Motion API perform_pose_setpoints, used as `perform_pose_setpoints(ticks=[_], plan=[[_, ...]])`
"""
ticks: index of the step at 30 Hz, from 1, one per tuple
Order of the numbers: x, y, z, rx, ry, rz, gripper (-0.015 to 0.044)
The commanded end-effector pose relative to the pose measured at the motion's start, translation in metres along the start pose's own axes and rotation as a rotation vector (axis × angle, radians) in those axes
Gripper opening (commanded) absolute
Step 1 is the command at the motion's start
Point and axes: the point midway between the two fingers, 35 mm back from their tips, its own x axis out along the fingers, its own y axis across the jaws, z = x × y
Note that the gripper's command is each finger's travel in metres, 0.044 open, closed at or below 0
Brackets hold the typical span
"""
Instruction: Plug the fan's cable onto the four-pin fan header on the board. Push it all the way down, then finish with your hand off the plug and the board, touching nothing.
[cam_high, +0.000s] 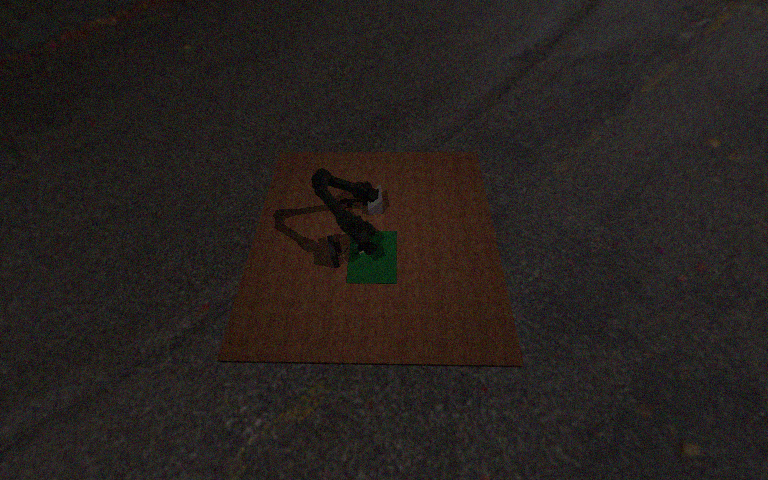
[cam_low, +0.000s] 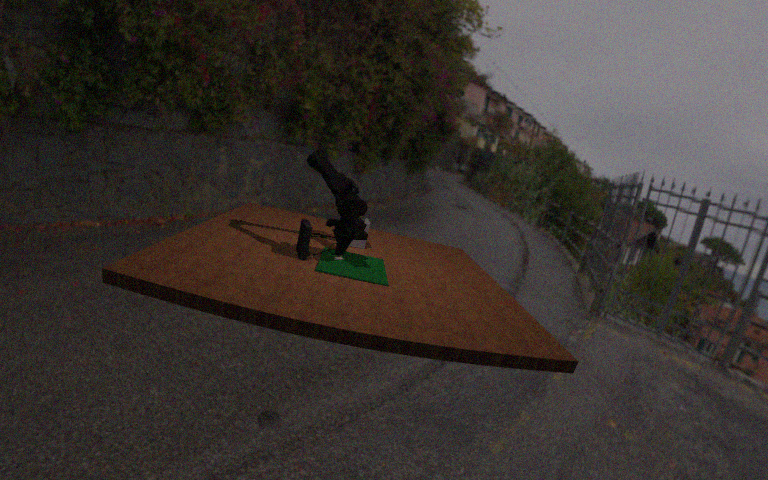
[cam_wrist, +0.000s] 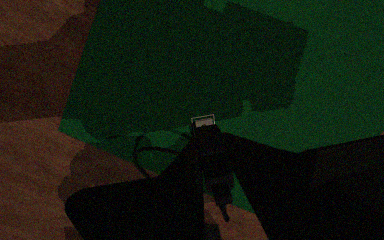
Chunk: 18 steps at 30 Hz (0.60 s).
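Observation:
The green board (cam_high: 380, 271) (cam_low: 353, 273) (cam_wrist: 345, 85) lies flat on the wooden top. The small pale header (cam_high: 363, 252) (cam_low: 338, 258) (cam_wrist: 204, 121) stands near one board edge. My gripper (cam_low: 339, 253) (cam_wrist: 209, 140) is shut on the dark plug (cam_wrist: 207, 133), low over the board at the header. In the wrist view the plug and fingertips cover the header's near side, while its far rim and pale inside show. Whether the plug is in the header, and how deep, I cannot tell. The dark fan (cam_high: 334, 251) (cam_low: 304, 240) stands upright beside the board.
A thin dark cable (cam_wrist: 159, 149) loops beside the fingers over the board's edge. A pale block (cam_high: 376, 202) (cam_low: 359, 244) stands by the arm's base. The arm's shadow falls across the board and the wooden top (cam_high: 441, 316) (cam_low: 453, 316).

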Motion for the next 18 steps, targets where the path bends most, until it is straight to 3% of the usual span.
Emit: perform_pose_setpoints(ticks=[1,18], plan=[[0.003,0.0,0.0,-0.003,0.004,0.002,0.0],[0.014,0.0,0.0,-0.003,0.004,0.002,0.0]])
